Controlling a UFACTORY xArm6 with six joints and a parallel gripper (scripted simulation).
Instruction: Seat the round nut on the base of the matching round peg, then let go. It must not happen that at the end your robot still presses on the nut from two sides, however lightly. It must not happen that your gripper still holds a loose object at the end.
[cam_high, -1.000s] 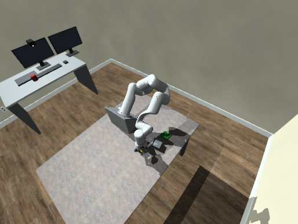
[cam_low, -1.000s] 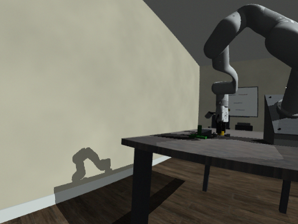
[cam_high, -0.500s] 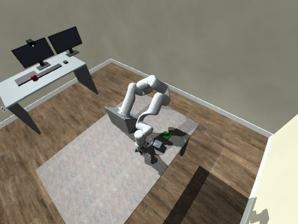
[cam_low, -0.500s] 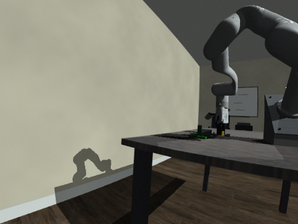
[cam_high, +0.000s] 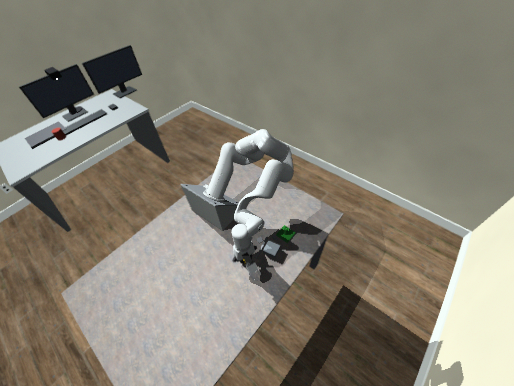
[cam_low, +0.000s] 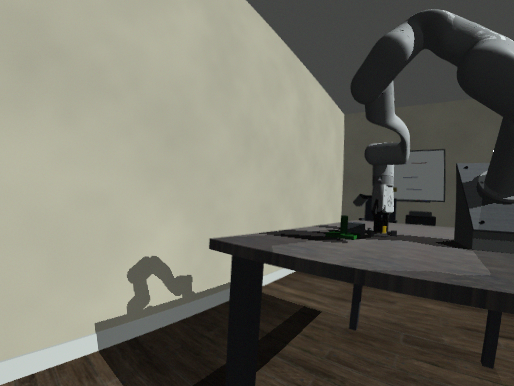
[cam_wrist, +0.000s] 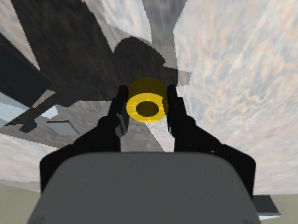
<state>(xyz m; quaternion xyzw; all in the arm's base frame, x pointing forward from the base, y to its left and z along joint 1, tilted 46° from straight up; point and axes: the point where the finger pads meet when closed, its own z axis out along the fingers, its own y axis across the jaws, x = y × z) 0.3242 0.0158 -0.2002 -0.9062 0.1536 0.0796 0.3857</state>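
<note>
1 yellow round nut (cam_wrist: 146, 107) with a centre hole and 1 green pegboard base (cam_high: 287, 233) sit on 1 dark wooden table (cam_low: 350, 260), alongside 1 grey square block (cam_high: 271, 247). The nut stands near the table's edge, a short way from the green base. The black 2-fingered gripper (cam_wrist: 146, 111) is pinching the nut, 1 finger on each side.

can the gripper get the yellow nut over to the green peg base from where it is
Probably yes. The gripper is shut on the yellow nut, and the green peg base sits close by on the table, with nothing visibly blocking the way.
</note>
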